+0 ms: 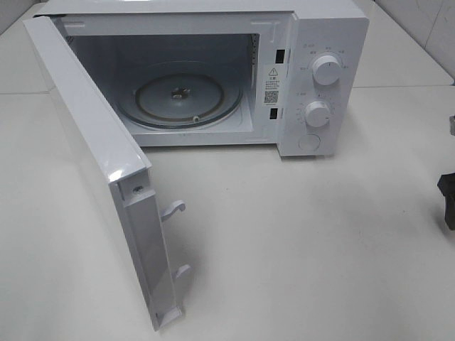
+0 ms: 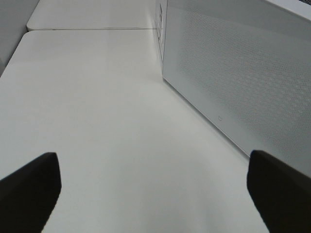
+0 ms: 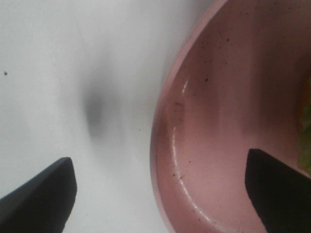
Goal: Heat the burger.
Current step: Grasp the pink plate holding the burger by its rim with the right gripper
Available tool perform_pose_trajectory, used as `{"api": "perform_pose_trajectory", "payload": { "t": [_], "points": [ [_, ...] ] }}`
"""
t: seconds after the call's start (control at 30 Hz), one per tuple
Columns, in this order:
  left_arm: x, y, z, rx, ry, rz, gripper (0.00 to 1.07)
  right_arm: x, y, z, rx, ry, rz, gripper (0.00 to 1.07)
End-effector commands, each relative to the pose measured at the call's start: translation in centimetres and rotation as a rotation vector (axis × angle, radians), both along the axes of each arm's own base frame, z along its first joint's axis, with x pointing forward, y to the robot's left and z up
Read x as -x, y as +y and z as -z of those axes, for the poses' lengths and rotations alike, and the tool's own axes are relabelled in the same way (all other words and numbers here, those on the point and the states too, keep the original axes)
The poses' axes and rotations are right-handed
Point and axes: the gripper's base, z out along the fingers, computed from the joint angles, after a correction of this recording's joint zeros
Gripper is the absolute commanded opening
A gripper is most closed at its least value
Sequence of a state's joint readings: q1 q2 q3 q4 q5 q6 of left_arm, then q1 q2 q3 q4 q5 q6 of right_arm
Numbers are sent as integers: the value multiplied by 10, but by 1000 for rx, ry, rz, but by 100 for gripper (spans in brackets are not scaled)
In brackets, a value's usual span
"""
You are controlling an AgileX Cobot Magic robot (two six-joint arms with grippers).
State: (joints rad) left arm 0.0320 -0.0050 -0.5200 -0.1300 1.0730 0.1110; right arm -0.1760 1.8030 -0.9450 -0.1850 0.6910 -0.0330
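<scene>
The left tool [image 2: 155,194] has its two dark fingers [image 2: 29,189] wide apart, with nothing between them. In the left wrist view it is held well above the white counter [image 2: 97,107]. The outer face of the microwave door [image 2: 243,73], white with tiny dots, stands close by on one side.

The right tool [image 3: 160,194] is spread wide too and holds nothing. In the right wrist view it hangs over the edge of the pink plate [image 3: 218,121]. One finger [image 3: 43,194] is over the bare counter outside the plate. The other finger [image 3: 277,189] is over the inside of the plate, and the rim runs between them. The burger [image 3: 305,131] sits on the plate. Only a thin green and yellow strip of it shows at the side of the picture. It is just beside the finger that is over the plate, not in the gap between the two fingers. The view is blurry, so I cannot tell if they touch.

From the high camera, the white microwave [image 1: 320,42] stands at the back of the counter. Its door is swung wide open to the left. The round glass tray [image 1: 178,96] lies inside. Two white knobs [image 1: 325,69] sit on its right side. A dark bit of the right arm [image 1: 448,202] pokes in at the right edge, well apart from the microwave
</scene>
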Motion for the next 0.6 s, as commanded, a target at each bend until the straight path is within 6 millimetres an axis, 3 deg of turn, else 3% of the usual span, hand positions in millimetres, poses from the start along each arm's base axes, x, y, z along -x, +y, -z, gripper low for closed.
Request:
{"api": "perform_pose_trajectory", "payload": {
  "t": [0.03,0.27,0.6],
  "points": [
    [2,0,1,-1,-10,-3,95,-2,-6,1,-12,-27,14,89],
    [2,0,1,-1,-10,-3,95,-4,-13,2,-20,-69,33,76],
    [2,0,1,-1,-10,-3,95,-4,-13,32,-40,29,34,75]
  ]
}}
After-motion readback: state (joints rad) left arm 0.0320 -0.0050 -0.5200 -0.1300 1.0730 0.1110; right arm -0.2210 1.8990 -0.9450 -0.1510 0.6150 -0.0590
